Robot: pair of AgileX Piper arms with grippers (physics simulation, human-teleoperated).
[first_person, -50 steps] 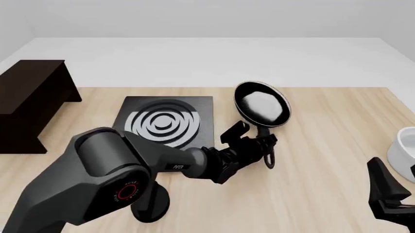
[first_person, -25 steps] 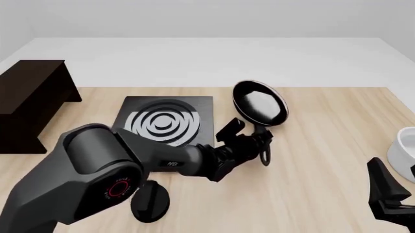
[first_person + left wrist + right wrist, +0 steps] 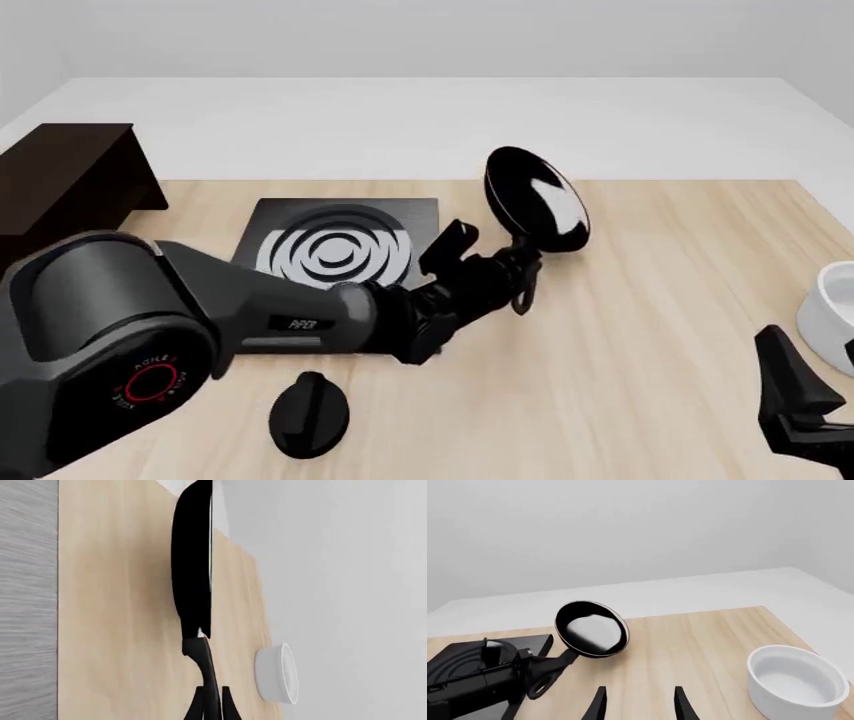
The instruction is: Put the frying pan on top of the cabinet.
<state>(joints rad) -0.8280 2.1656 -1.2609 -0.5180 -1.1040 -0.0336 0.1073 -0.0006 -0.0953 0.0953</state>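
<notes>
Above the middle of the tabletop (image 3: 641,330), the left claw (image 3: 514,275) is clenched on the thin handle of the frying pan (image 3: 537,199), and the pan hangs clear of the wood, tipped up so its glossy inside faces partly toward us. Its long axis runs from the claw up and away to the round bowl at the far end. The cabinet (image 3: 60,200) stands at the far left edge, well apart from the pan, with the stove plate (image 3: 344,250) lying between them; so the carry must go leftward, across that plate, and the flat cabinet top looks bare and roomy. A black knob (image 3: 310,412) sits near the arm's base, below the likely path. The right claw (image 3: 637,706) waits at the near right with fingers spread, beside a white bowl (image 3: 794,680), much farther from the cabinet.
</notes>
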